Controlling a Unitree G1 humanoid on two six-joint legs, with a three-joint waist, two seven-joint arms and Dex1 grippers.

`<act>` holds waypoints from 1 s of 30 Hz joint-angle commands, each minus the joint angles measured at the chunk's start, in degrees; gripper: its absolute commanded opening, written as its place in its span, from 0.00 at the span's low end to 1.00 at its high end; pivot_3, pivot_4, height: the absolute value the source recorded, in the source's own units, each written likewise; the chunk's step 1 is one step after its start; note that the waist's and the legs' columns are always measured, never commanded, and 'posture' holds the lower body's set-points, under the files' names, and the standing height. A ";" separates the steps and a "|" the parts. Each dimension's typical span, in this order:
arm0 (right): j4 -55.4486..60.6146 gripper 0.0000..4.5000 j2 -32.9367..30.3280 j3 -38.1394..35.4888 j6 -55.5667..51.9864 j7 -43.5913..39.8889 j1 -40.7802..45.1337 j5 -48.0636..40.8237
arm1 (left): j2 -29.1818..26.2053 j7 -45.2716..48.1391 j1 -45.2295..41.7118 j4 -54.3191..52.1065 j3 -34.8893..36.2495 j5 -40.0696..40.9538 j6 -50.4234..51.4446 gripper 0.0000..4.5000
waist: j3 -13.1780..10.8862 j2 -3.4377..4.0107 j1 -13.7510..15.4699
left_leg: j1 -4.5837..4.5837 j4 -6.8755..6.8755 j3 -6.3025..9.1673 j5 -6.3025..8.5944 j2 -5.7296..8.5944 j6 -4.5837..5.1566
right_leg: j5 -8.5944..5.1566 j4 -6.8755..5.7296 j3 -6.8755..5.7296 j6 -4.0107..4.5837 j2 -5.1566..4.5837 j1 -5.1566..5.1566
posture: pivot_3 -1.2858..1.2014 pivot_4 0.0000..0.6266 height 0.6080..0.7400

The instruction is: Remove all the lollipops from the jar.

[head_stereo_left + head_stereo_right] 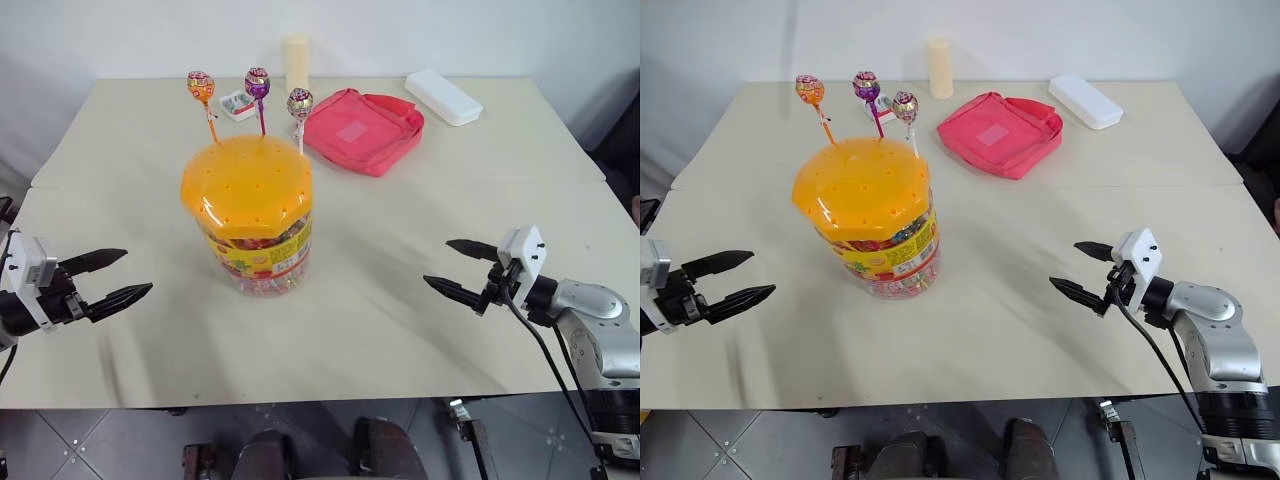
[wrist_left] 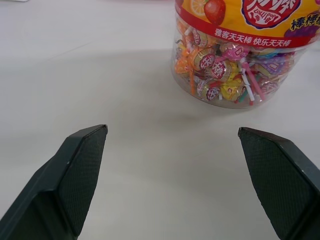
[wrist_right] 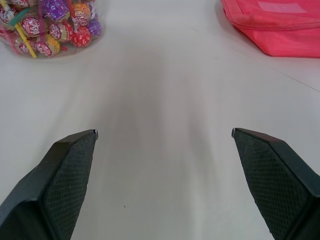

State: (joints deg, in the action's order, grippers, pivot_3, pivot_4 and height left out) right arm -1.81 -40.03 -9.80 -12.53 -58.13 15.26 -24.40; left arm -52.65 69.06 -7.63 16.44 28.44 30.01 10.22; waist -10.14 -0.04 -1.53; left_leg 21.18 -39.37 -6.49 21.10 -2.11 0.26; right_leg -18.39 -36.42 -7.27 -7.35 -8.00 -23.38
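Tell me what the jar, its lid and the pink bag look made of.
Jar: clear, glossy plastic by the look; the wrapped sweets show through its wall. Lid: opaque orange plastic, smooth and slightly shiny, dotted with small moulded holes. Pink bag: probably woven fabric, matte, with soft folds and a stitched edge.

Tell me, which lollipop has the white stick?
The silvery-purple lollipop, nearest the pink bag; the other two have orange and pink sticks.
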 commanded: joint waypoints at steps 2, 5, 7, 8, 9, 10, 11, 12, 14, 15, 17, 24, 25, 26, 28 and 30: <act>3.72 1.00 -0.91 -2.45 0.05 0.86 0.95 -1.52 | -1.24 -2.01 -1.48 -0.70 1.56 -0.56 -1.24 0.99 | 0.00 0.00 0.01 | 0.00 -0.04 0.02 0.00 0.00 0.00 | 0.00 -0.03 0.00 0.00 0.00 0.00 | 0.52 0.24 1.00; 5.14 1.00 -1.68 -2.87 -1.12 0.41 0.51 -2.35 | -2.21 -3.81 -2.17 -2.73 2.69 2.30 5.42 0.99 | 0.00 0.00 0.03 | 0.01 -0.11 0.04 0.01 0.00 0.01 | 0.00 -0.07 0.00 0.00 -0.01 0.01 | 0.52 0.24 1.00; 6.25 1.00 -2.16 -3.39 -2.23 -0.11 0.12 -3.53 | -2.75 -3.10 -1.58 -4.62 3.20 3.10 6.95 0.99 | 0.00 0.00 0.02 | 0.03 -0.15 0.05 0.02 0.00 0.03 | 0.00 -0.10 0.00 0.00 -0.02 0.00 | 0.52 0.24 1.00; 7.12 1.00 -2.54 -3.69 -2.57 -0.66 -0.16 -4.25 | -2.99 -3.14 -1.34 -5.66 3.65 3.03 6.93 0.99 | 0.00 -0.01 0.05 | 0.03 -0.16 0.05 0.02 0.00 0.04 | 0.00 -0.11 0.00 0.00 -0.02 0.00 | 0.52 0.24 1.00; 8.00 1.00 -2.89 -4.00 -2.57 -1.29 -0.45 -4.87 | -3.40 -3.37 -1.38 -6.69 4.04 3.15 7.43 0.99 | 0.00 -0.01 0.07 | 0.04 -0.18 0.06 0.03 0.00 0.05 | 0.00 -0.12 0.00 0.00 -0.02 0.00 | 0.52 0.24 1.00; 8.90 1.00 -3.20 -4.37 -2.59 -1.96 -0.75 -5.51 | -4.08 -3.11 -1.76 -7.63 4.27 3.94 8.77 0.99 | 0.00 -0.01 0.11 | 0.04 -0.19 0.07 0.03 0.00 0.06 | 0.00 -0.12 0.00 0.00 -0.03 0.01 | 0.52 0.24 1.00; 9.39 1.00 -3.41 -4.57 -2.53 -2.37 -0.92 -5.87 | -4.50 -2.99 -2.10 -8.26 4.40 4.51 9.99 0.99 | 0.00 -0.01 0.10 | 0.05 -0.20 0.08 0.04 0.00 0.06 | 0.00 -0.11 0.00 0.00 -0.03 0.01 | 0.52 0.24 1.00; 10.60 1.00 -3.89 -5.22 -3.34 -2.66 -1.00 -7.06 | -5.72 -2.12 -3.36 -9.11 3.64 4.76 10.79 0.99 | 0.00 -0.01 0.10 | 0.05 -0.21 0.09 0.04 -0.01 0.06 | 0.00 -0.12 0.00 0.00 -0.02 0.02 | 0.52 0.24 1.00; 12.41 1.00 -4.83 -6.24 -5.65 -2.48 -0.40 -9.01 | -7.19 -0.92 -6.80 -10.19 2.13 5.29 11.31 0.99 | -0.02 -0.05 0.38 | 0.08 -0.24 0.10 0.04 0.00 0.06 | 0.00 -0.13 -0.01 0.00 -0.02 0.01 | 0.52 0.24 1.00; 12.99 1.00 -5.06 -6.64 -6.02 -2.36 0.16 -9.59 | -7.66 -0.55 -8.98 -10.25 1.13 5.42 11.53 0.99 | -0.02 -0.05 0.52 | 0.11 -0.32 0.11 0.04 0.00 0.06 | 0.00 -0.16 -0.01 0.00 -0.03 0.02 | 0.52 0.24 1.00; 14.21 1.00 -5.72 -7.54 -7.49 -2.87 1.49 -12.09 | -7.83 0.40 -14.55 -9.29 -1.51 5.47 11.68 0.99 | -0.02 -0.05 0.88 | 0.11 -0.42 0.10 0.07 0.00 0.10 | 0.00 -0.19 0.01 0.00 -0.03 0.03 | 0.52 0.24 1.00; 16.13 1.00 -5.49 -7.87 -9.18 -2.22 6.23 -15.30 | -1.46 0.86 -37.58 0.72 -12.61 1.92 9.48 0.99 | 0.00 -0.12 1.84 | 0.13 -0.67 0.13 0.12 0.09 0.16 | 0.00 -0.43 0.00 0.00 -0.05 0.06 | 0.52 0.24 1.00; 16.48 1.00 -5.18 -7.80 -9.28 -1.69 6.55 -15.45 | -0.42 0.47 -40.18 2.83 -13.66 1.05 9.18 0.99 | 0.00 -0.12 1.79 | 0.13 -0.68 0.12 0.12 0.10 0.17 | 0.01 -0.43 0.01 -0.01 -0.06 0.06 | 0.52 0.24 1.00; 17.08 1.00 -4.95 -7.84 -9.47 -1.16 6.53 -15.68 | 0.37 0.22 -42.28 4.90 -14.60 0.09 8.96 0.99 | 0.00 -0.14 1.64 | 0.13 -0.68 0.13 0.13 0.12 0.18 | 0.01 -0.46 0.00 -0.01 -0.07 0.05 | 0.52 0.24 1.00; 18.63 1.00 -4.35 -7.96 -9.83 0.01 6.12 -16.21 | 2.66 0.78 -46.86 10.61 -16.73 -2.24 6.24 0.99 | 0.00 -0.14 1.44 | 0.13 -0.67 0.13 0.13 0.12 0.18 | 0.01 -0.46 -0.02 -0.01 -0.06 0.04 | 0.52 0.24 1.00; 19.73 1.00 -4.06 -8.13 -10.11 0.92 5.79 -16.65 | 4.75 1.90 -50.63 15.61 -18.24 -3.90 3.78 0.99 | -0.01 -0.16 1.40 | 0.13 -0.65 0.13 0.13 0.12 0.19 | 0.00 -0.46 -0.05 -0.01 -0.06 0.03 | 0.52 0.24 1.00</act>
State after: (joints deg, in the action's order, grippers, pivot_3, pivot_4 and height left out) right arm 15.23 -44.22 -16.33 -22.65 -58.02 20.86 -39.67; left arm -47.84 70.17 -56.27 30.00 10.67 27.47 16.39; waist -10.16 -0.19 -0.14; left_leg 21.31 -40.03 -6.36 21.22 -1.99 0.45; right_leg -18.39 -36.88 -7.32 -7.36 -8.07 -23.35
